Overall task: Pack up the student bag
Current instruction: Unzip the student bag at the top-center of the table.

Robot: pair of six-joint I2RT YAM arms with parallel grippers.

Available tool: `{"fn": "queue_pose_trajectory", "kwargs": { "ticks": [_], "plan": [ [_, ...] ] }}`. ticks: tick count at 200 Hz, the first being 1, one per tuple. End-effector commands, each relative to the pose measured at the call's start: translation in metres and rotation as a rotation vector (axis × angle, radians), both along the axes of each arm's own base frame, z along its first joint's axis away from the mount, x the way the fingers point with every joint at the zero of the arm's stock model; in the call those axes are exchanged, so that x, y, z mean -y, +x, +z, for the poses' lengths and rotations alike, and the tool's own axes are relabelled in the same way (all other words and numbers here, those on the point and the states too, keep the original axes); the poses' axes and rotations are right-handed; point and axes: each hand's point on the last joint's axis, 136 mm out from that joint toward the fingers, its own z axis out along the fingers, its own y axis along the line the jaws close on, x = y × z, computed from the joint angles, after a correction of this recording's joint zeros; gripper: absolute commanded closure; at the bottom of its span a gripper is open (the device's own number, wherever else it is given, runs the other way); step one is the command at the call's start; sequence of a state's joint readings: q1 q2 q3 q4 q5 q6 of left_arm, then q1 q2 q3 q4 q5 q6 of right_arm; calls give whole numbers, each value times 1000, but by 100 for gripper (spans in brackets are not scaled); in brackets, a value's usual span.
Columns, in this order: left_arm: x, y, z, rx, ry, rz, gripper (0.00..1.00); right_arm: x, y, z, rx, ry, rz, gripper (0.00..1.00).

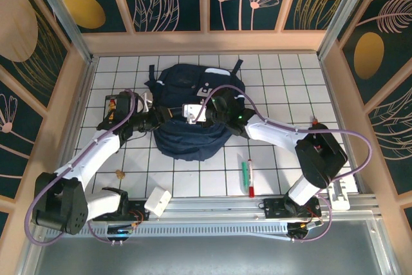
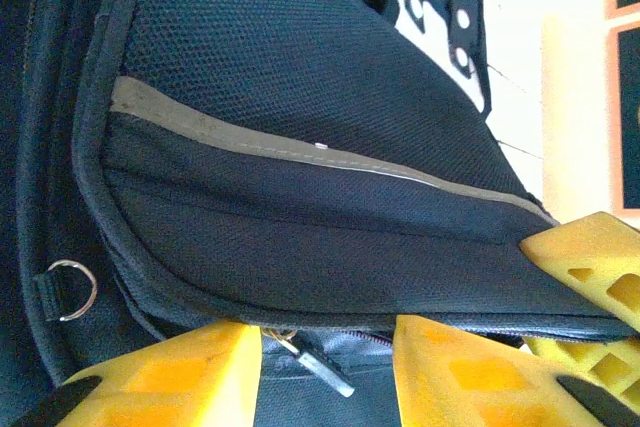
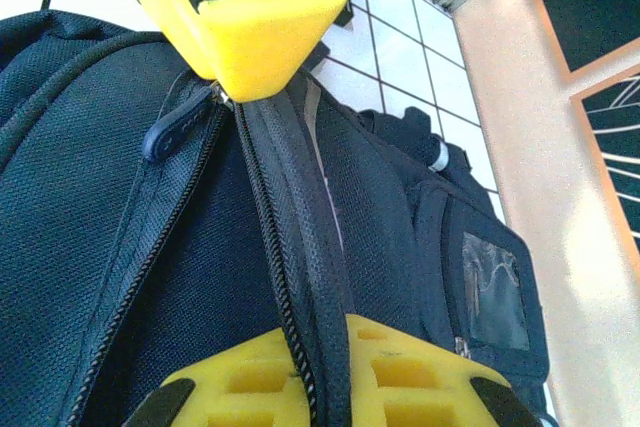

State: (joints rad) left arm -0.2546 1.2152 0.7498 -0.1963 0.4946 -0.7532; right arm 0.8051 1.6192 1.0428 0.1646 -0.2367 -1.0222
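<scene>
Yellow on navy: found the right gripper (image 3: 290,202) clenched, its fingers (image 3: 265,37) pinching a zipper seam of the student bag (image 3: 100,227) from both sides; saw a dark rubber zip pull (image 3: 172,129) just beside the upper finger, and a clear window pocket (image 3: 495,292) farther along the bag's side; found the left gripper (image 2: 322,342) with fingers (image 2: 165,377) parted around a zip strip and a metal puller (image 2: 322,369) under the bag's edge; could not tell whether grasping or merely straddling; noted a pale piping stripe (image 2: 250,139) across the mesh above, a metal D-ring (image 2: 70,289) to the left; from overhead, saw both grippers set close together at the bag's middle, the bag lying centred on the white tiled table (image 1: 283,82); near the front edge, well apart from the bag, spotted a green marker, a red-and-white one and a white box (image 1: 158,201).
</scene>
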Motion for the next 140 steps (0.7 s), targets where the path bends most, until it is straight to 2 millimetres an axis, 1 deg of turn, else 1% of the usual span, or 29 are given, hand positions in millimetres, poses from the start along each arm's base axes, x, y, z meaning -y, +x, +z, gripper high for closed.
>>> {"fn": "queue_pose_trajectory", "kwargs": {
  "ticks": [1,32,58,70,87,103,117,125,140],
  "plan": [
    [-4,-3,-9,-44,59,0,62,-17,2,33,71,71,58,100],
    [-2,-14,-16,-65,88,-19,59,-16,8,34,74,72,46,100],
    [-3,-20,-15,-58,94,-11,58,-15,10,35,79,72,40,100],
    [-5,-19,-16,-55,104,3,58,-14,11,35,77,72,37,100],
    [0,-16,-15,-42,78,11,60,-14,10,34,74,73,36,100],
    [6,-13,-4,1,36,28,60,-13,13,34,74,72,23,100],
    [5,-10,1,20,25,44,60,-13,12,34,73,69,24,100],
    [5,-9,-2,14,34,41,59,-13,11,35,72,72,30,100],
    [7,-7,-14,-24,52,27,60,-15,8,36,68,78,45,100]
  ]
}}
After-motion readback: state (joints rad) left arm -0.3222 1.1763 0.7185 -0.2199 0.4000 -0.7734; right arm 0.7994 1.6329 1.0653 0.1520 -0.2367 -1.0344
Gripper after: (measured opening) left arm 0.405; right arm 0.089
